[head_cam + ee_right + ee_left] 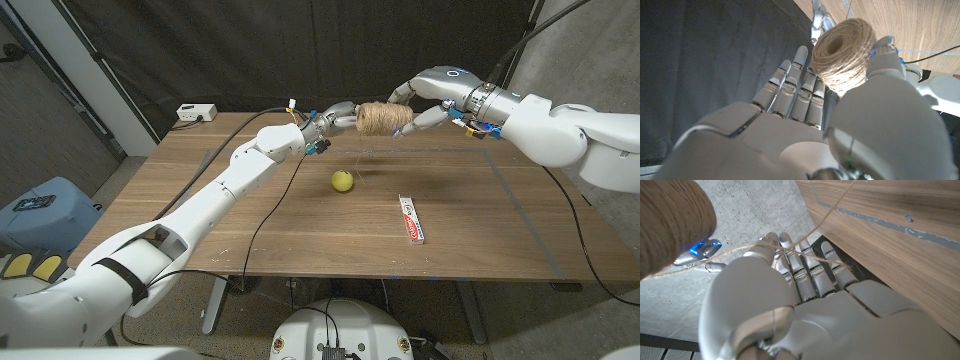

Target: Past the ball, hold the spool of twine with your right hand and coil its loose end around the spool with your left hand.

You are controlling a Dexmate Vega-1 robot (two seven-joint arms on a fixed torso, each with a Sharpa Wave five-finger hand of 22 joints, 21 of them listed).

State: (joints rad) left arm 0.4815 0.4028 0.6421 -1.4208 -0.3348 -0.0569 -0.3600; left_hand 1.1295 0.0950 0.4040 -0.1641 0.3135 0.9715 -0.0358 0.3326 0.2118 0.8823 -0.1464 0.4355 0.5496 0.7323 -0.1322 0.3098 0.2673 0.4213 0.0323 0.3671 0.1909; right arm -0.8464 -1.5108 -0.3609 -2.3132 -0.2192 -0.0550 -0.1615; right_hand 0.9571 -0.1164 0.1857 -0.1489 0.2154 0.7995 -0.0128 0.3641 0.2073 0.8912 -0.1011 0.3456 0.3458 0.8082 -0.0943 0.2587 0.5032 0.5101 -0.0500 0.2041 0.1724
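spool: we see a fat cylindrical spool of tan jute twine (382, 119) held up in the air over the far half of the table, past the ball; right wrist view shows its wound end face (844, 47)
loose end: thin tan twine strand (358, 160) hangs from the spool down toward the ball; in left wrist view the strand (747, 251) runs across the left hand's fingers
right hand: silver-grey robot hand (425, 100) grips the spool, fingers on the far side and thumb on the near side; same hold in right wrist view (805, 100)
left hand: silver-grey robot hand (335, 117) sits right against the spool's left end; in left wrist view (805, 275) the fingers are curled with twine over them, we can't tell if it's actually pinched
ball: small yellow-green round ball (342, 181), on the table, nearer than the spool, roughly mid-table
table: wooden table with grey tape lines (250, 230)
box: flat white-and-red toothpaste-style carton (410, 218), lying right of the ball
far-left corner: small white box with cable (196, 112)
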